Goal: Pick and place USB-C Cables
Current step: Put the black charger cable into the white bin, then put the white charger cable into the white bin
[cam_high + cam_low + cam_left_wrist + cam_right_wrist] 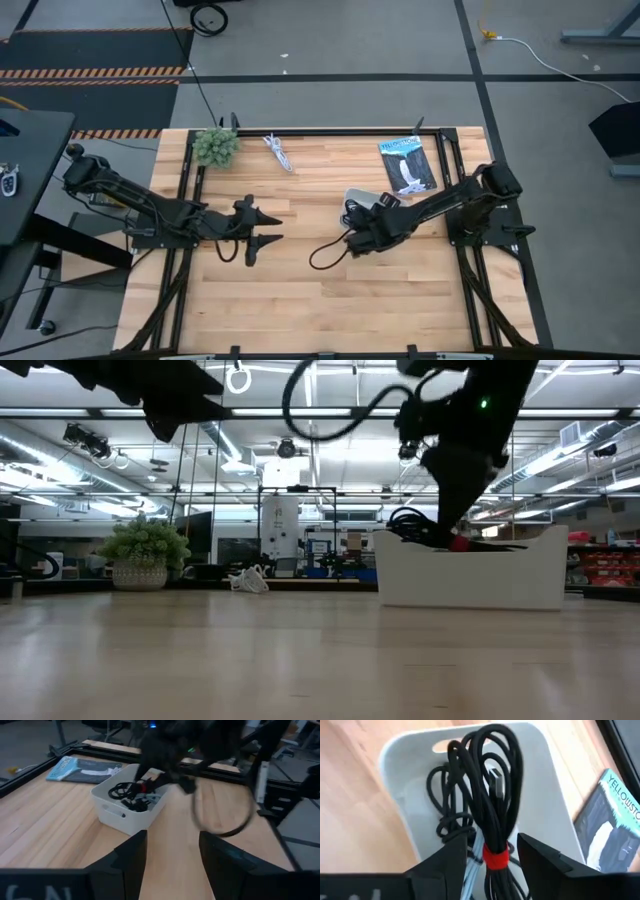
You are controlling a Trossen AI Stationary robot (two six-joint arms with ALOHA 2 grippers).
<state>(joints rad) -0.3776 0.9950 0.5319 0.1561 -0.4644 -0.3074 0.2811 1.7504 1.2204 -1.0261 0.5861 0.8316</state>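
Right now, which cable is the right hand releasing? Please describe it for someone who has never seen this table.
Find the white tray on the table's right half, beside the blue-labelled packet. Above it, the right hand releases a black cable coiled into long loops. Its red band sets it apart from the plain black cable inside.

A robotics lab or industrial workshop. The wooden table (330, 290) sits in a black metal frame (185, 180) on a grey concrete floor (350, 40) with hazard-striped matting (95, 72) beside it. Beyond the table run long ceiling strip lights (90, 412), machinery (280, 525) and shelving (605, 565).
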